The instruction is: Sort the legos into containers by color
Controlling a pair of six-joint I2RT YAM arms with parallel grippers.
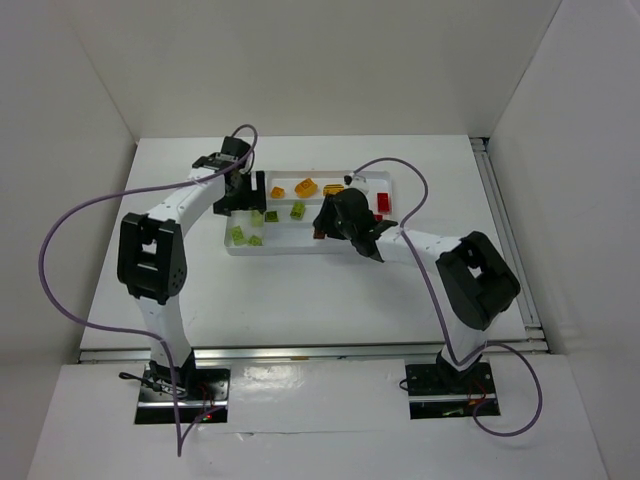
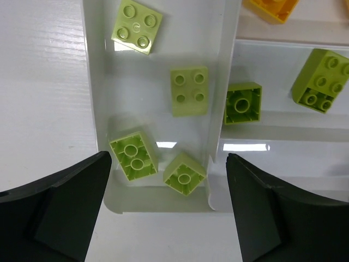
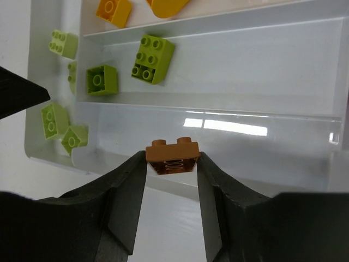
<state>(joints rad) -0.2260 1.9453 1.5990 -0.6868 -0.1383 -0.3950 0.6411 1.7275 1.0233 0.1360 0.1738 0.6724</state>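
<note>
The white tray (image 1: 300, 249) lies mid-table. My right gripper (image 3: 172, 161) is shut on a small orange-brown brick (image 3: 172, 150) and holds it above the tray's near long slot (image 3: 262, 147); the gripper also shows in the top view (image 1: 338, 226). My left gripper (image 2: 169, 159) is open and empty above the tray's left side section, which holds several light green bricks (image 2: 189, 90). Two more green bricks (image 2: 243, 102) lie in the middle slot. Yellow-orange bricks (image 1: 306, 187) lie in the far slot. A red brick (image 1: 383, 203) lies at the right end.
White walls enclose the table on three sides. A purple cable (image 1: 60, 230) loops off each arm. The raised tray dividers (image 3: 218, 103) stand between the slots.
</note>
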